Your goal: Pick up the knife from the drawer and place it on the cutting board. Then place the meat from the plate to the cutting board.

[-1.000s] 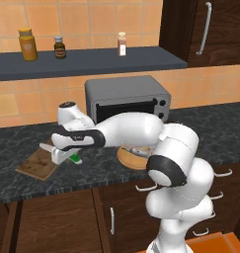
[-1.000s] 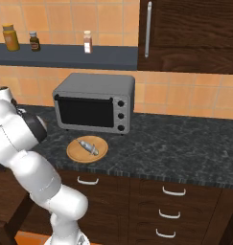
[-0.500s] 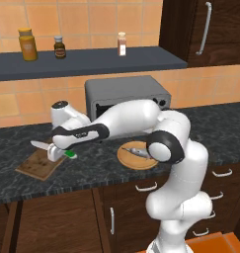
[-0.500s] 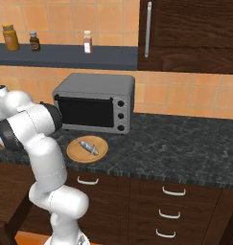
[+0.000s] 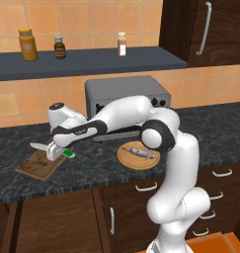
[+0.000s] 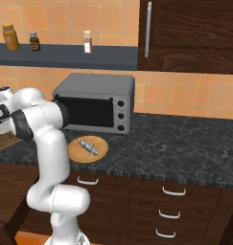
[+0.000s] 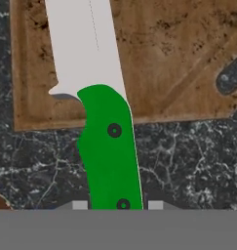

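Reaching out to the left across the dark stone counter, the gripper was clenched on the green handle of the knife, with the fingers pressed against both sides of the handle at its lower end. The blade extended over the cutting board, while the handle hung past the board's edge above the counter (whether the blade actually rested on the wood could not be determined). The board lay flat at the left end of the counter, and the hole in its handle tab was visible in the hand view. The plate sat on the counter in front of the toaster oven, well apart from the board, with the meat lying across its middle. From the right base view, the plate and the meat appeared the same. Three bottles stood on the shelf above.
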